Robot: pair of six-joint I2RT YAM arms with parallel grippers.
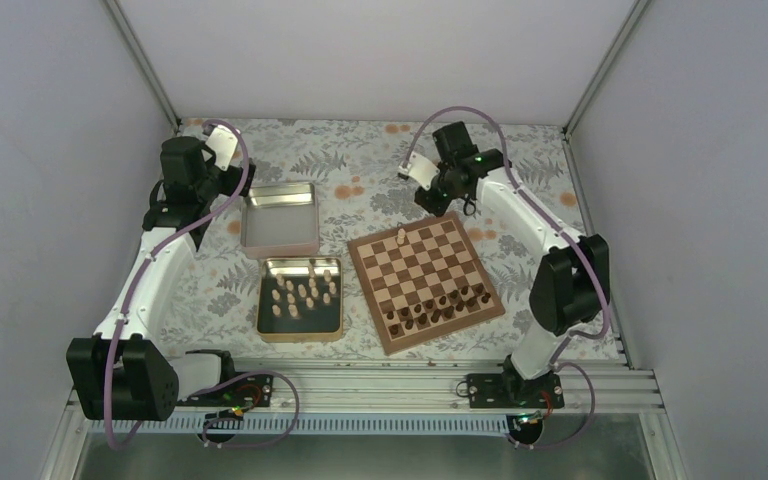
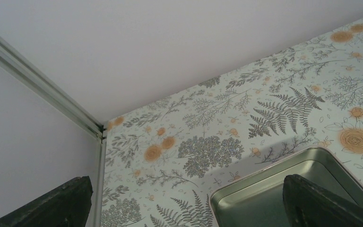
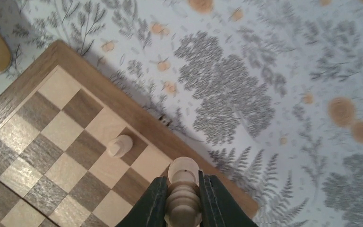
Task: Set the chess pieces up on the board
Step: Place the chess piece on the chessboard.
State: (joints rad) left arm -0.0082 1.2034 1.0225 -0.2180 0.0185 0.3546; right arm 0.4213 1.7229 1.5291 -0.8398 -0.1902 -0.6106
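Risks first, big to small.

Floral fern-print table cover [image 1: 360, 190]: flat and matte, no concern.

Square wooden chessboard [image 1: 426, 282], light and dark checks with a reddish-brown border, lies skewed to the table edge. Its rows run diagonal to my right arm, so I could set a piece across a line or on the border.

Two shallow square metal tins with smooth shiny walls lie left of the board. The near tin [image 1: 300, 298] holds the pale beige wooden chessmen [image 1: 302, 290], standing. The far tin [image 1: 280, 220] looks empty.

Left gripper [image 2: 187, 189]: fingers spread wide, nothing between them, over the far tin's corner.

Right gripper [image 3: 183, 182]: pinched narrow on one pale turned chessman [image 3: 183, 171] at the board's far edge. The smooth ribbed stem could twist in the pads and topple on release.

A small pale pawn [image 3: 119, 145] stands close by, and a sideways swing could knock it over.

Dark brown chessmen [image 1: 435, 305] fill the near rows.
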